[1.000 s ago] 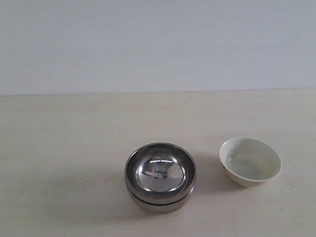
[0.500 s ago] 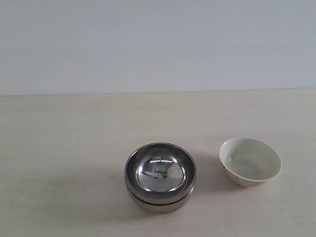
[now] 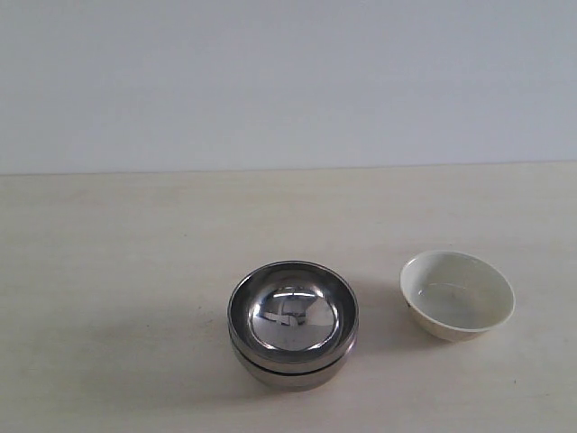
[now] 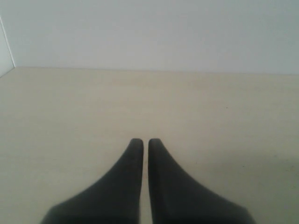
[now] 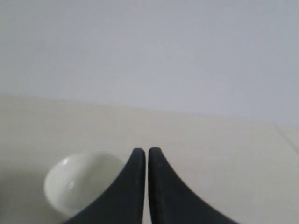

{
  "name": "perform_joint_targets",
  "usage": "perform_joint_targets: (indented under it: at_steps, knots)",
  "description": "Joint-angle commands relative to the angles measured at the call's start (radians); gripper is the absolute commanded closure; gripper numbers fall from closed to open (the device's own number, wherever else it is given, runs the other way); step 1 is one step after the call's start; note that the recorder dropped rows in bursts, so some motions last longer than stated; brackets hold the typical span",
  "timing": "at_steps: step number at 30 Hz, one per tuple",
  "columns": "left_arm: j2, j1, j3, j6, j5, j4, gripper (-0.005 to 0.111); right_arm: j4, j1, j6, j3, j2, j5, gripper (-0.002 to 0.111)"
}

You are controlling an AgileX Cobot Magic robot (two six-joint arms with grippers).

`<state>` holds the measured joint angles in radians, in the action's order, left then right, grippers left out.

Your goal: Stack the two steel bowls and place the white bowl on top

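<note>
Two steel bowls point(image 3: 293, 323) sit nested one inside the other near the table's front middle; only the lower one's side shows under the upper rim. The white bowl point(image 3: 457, 294) stands upright and alone to their right, a gap apart. Neither arm shows in the exterior view. My left gripper point(image 4: 141, 140) is shut with nothing between its dark fingers, over bare table. My right gripper point(image 5: 142, 150) is also shut and holds nothing; the white bowl point(image 5: 81, 184) lies just beside its fingers, partly hidden by one.
The pale wooden table point(image 3: 117, 262) runs back to a plain light wall point(image 3: 288, 81). A corner where wall and table meet shows in the left wrist view.
</note>
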<state>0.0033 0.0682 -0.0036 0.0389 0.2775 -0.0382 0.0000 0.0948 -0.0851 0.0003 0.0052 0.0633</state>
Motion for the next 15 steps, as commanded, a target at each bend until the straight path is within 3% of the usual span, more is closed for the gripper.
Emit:
perform_joint_targets:
  at_steps: [1, 8, 15]
  knots:
    - [-0.003, 0.002, 0.004, 0.006, 0.000, 0.003, 0.103, -0.010, -0.004, -0.003, 0.000, -0.005, -0.373, 0.108]
    - [-0.003, 0.002, 0.004, 0.006, 0.000, 0.003, 0.103, -0.010, -0.004, -0.003, 0.000, -0.005, -0.770, 0.108]
    - [-0.003, 0.002, 0.004, 0.006, 0.000, 0.003, 0.103, -0.010, -0.004, -0.003, 0.000, -0.005, -0.866, 0.108]
